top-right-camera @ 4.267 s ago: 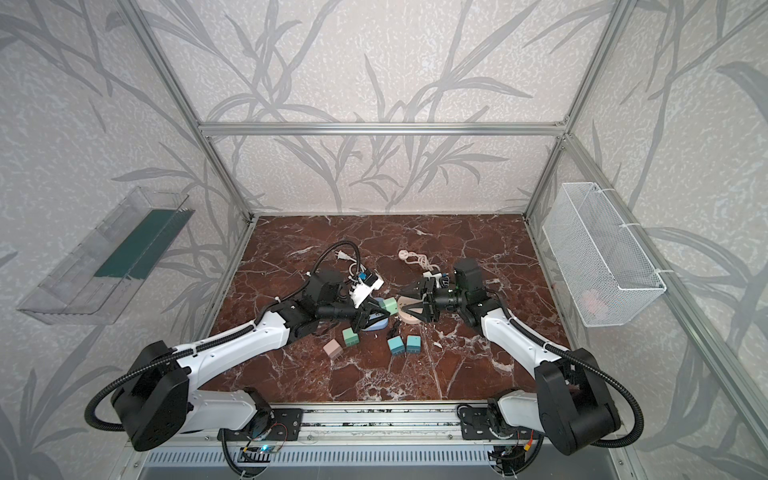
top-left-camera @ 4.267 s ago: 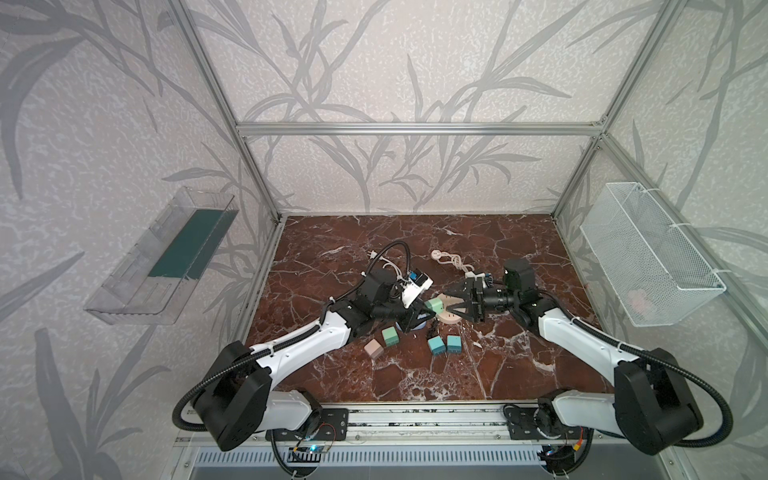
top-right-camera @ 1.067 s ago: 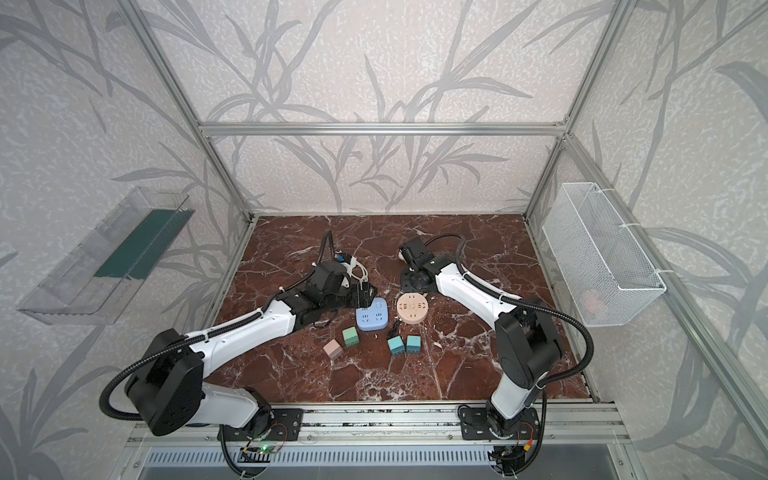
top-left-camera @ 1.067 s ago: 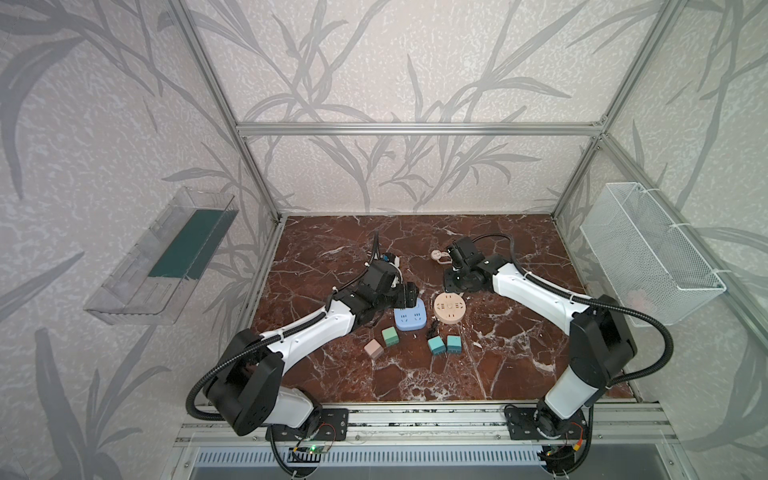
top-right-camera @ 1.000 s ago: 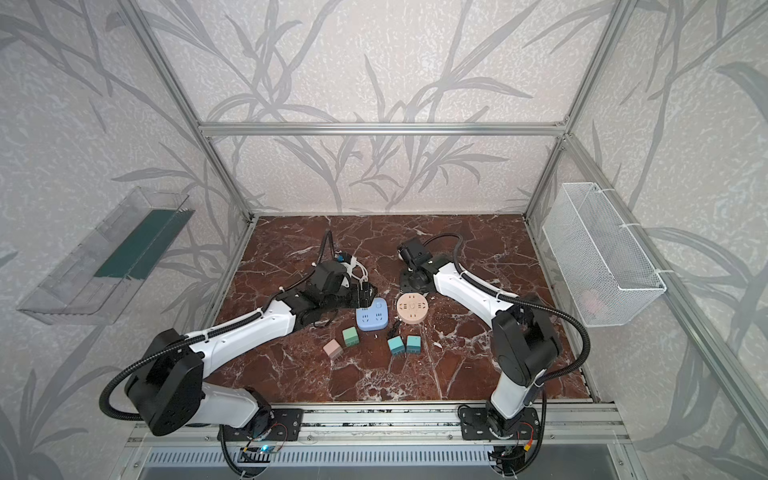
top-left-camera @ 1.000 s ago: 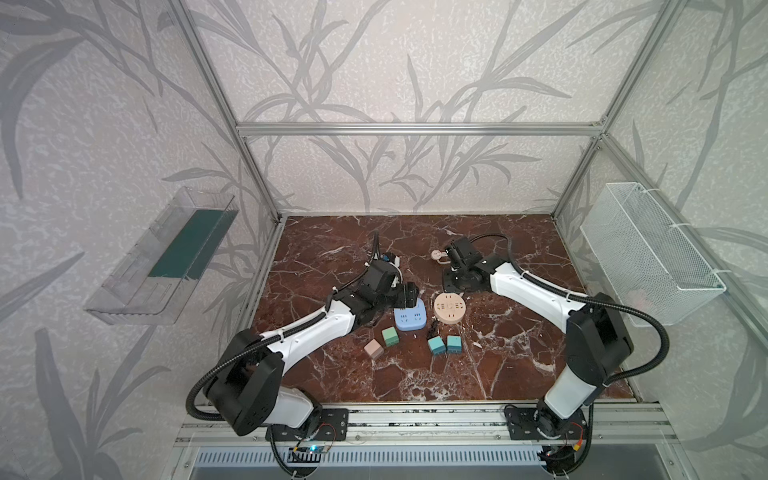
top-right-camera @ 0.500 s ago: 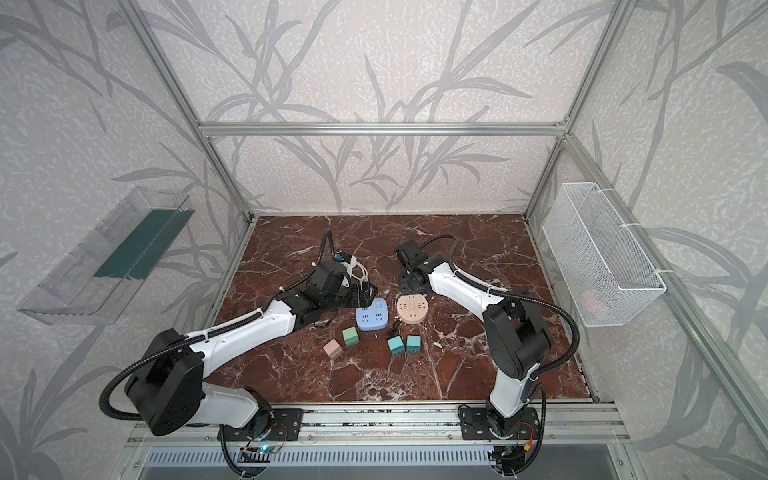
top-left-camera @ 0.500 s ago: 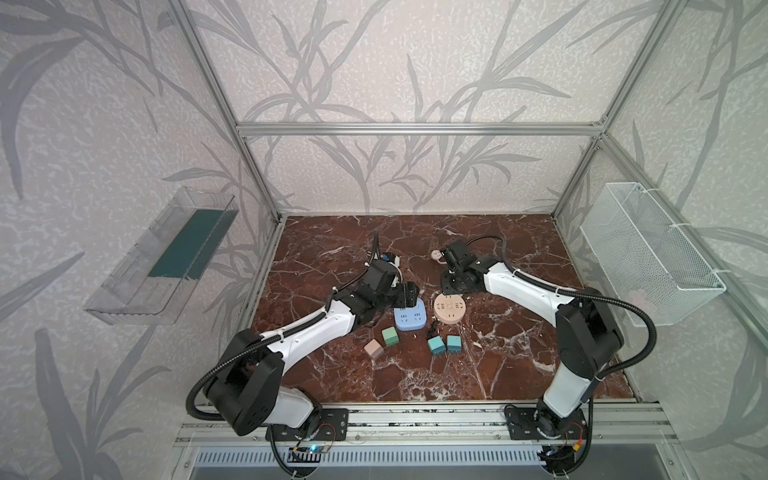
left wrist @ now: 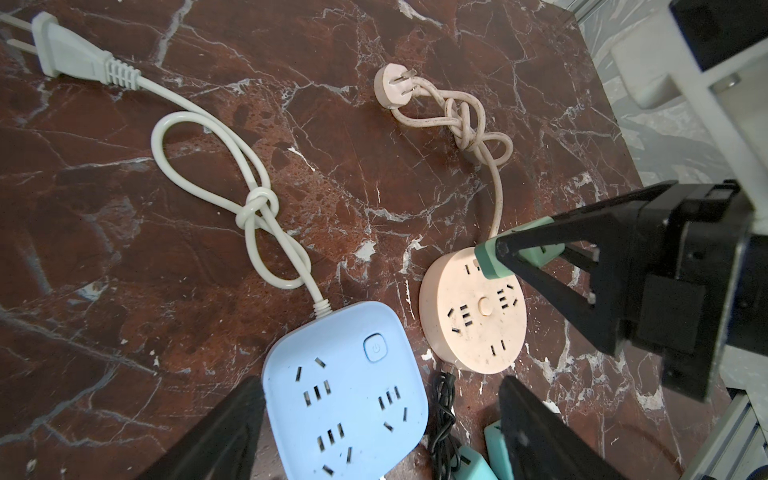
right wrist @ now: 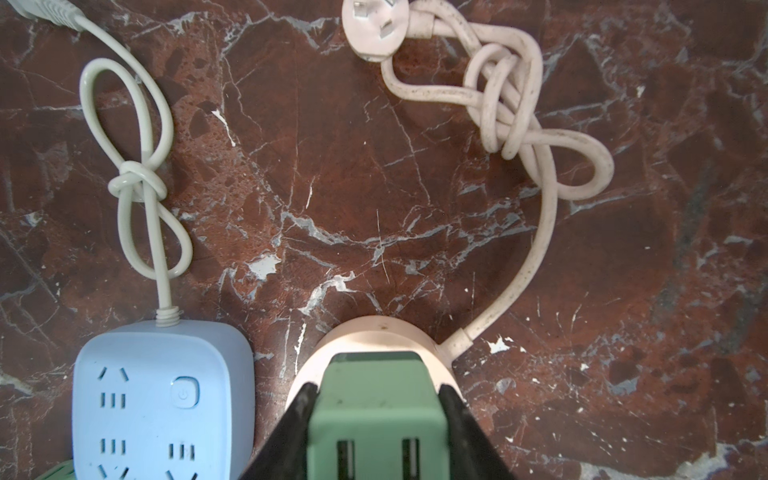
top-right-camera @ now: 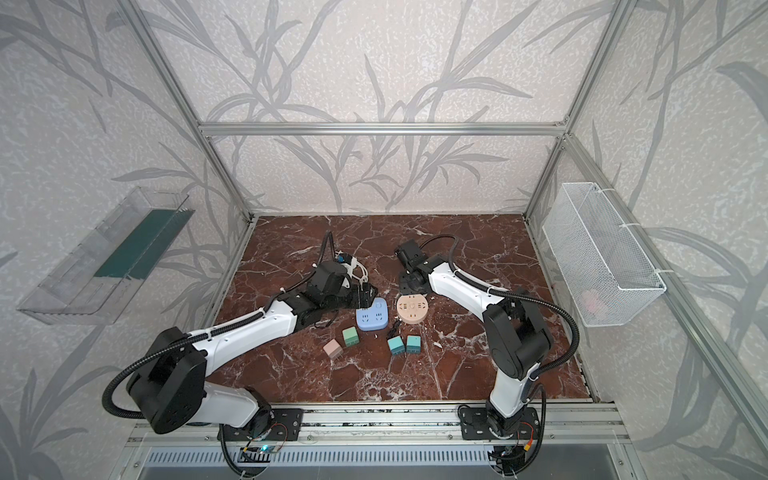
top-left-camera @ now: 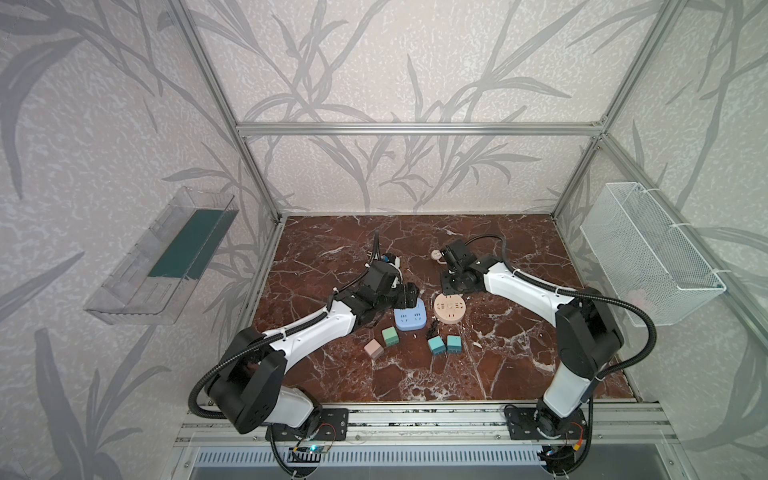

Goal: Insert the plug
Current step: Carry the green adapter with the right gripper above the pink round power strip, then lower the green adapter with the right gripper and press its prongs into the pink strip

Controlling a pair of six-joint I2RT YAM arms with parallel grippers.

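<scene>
Plug: green cube plug [right wrist: 378, 415], clamped in the right gripper [right wrist: 377, 388], over the rim of the round pink power strip [left wrist: 473, 316]; pins seated or not, cannot tell
Handling: probably light, stiff plastic with smooth sides; best taken on two flat opposite faces, pins left free
Left gripper [left wrist: 379, 381]: released, its jaws in the air near the blue power strip [left wrist: 332, 415]
Count: five plugs in all, four loose cube plugs [top-left-camera: 390, 336] on the tabletop [top-left-camera: 498, 374]; two power strips

The left arm [top-left-camera: 316, 332] stretches low from the front edge of the desk [top-left-camera: 498, 374] toward its middle, with the left claw [left wrist: 380, 386] spread wide. The right arm [top-left-camera: 519, 286] reaches in from the front right corner, and the right claw [right wrist: 377, 390] points down, clamped on a green plug [right wrist: 378, 415].
</scene>
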